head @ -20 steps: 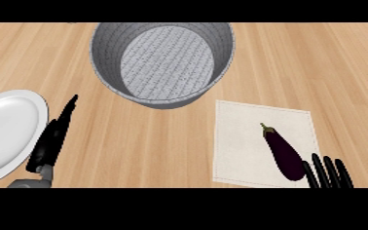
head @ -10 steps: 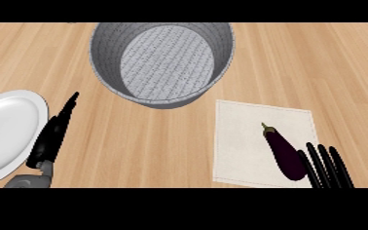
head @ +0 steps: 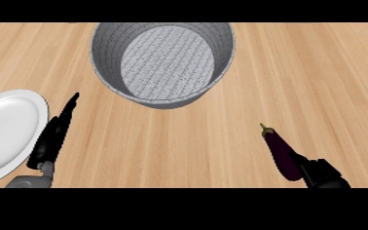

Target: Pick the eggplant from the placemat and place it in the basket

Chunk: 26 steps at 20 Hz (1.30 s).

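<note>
I look over everything in front of me and I find no text to read. The basket (head: 162,63) has only a woven pattern (no label, no brand), the plate (head: 18,126) is plain white, the eggplant (head: 282,153) carries no sticker, and the wooden desk (head: 179,146) shows only its grain, without any number or sign.

Counter (head: 215,141): light wood, grain running lengthwise. Basket (head: 108,73): grey, woven ribbing on wall, paler grey textured floor. Eggplant (head: 282,153): dark glossy purple, green-brown stem. Plate (head: 18,122): plain white. Left hand (head: 52,139) and right hand (head: 323,173): black; left forearm (head: 25,181) grey
</note>
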Available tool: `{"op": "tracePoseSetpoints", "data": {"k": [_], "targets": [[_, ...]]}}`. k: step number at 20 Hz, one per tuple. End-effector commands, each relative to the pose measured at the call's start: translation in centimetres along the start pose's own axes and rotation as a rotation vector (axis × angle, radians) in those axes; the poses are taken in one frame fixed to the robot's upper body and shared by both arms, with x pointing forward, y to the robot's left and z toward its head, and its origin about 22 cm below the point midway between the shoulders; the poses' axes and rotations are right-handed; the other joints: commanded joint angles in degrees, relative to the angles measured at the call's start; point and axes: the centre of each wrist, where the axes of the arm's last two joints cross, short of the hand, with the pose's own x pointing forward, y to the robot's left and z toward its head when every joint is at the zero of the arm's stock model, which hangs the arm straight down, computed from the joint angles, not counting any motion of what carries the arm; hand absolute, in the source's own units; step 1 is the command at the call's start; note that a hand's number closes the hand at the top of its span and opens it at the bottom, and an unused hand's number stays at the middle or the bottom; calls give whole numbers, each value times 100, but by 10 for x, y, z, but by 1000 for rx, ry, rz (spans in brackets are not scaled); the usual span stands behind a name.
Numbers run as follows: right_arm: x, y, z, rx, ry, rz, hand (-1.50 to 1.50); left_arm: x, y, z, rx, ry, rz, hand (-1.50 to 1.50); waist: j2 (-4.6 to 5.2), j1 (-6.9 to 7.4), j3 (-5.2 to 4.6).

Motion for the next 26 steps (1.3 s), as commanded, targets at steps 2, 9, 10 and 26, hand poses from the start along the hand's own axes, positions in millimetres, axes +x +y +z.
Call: {"op": "tracePoseSetpoints", "data": {"k": [2, 9, 10, 26], "targets": [[44, 26, -44, -38, 49, -161, 150, -1, 0, -1, -9, 10, 3, 0, 89, 183, 189], [41, 24, -41, -135, 20, -70, 150, -12, -7, 4, -7, 22, 11, 0, 71, 137, 188], [46, 24, -34, -180, 18, -52, 150, -7, -12, 3, -15, 32, 11, 0, 61, 95, 194], [-6, -68, -202, 43, 21, -286, 150, 14, -13, -10, -42, -8, -6, 0, 106, 361, 166]]}}
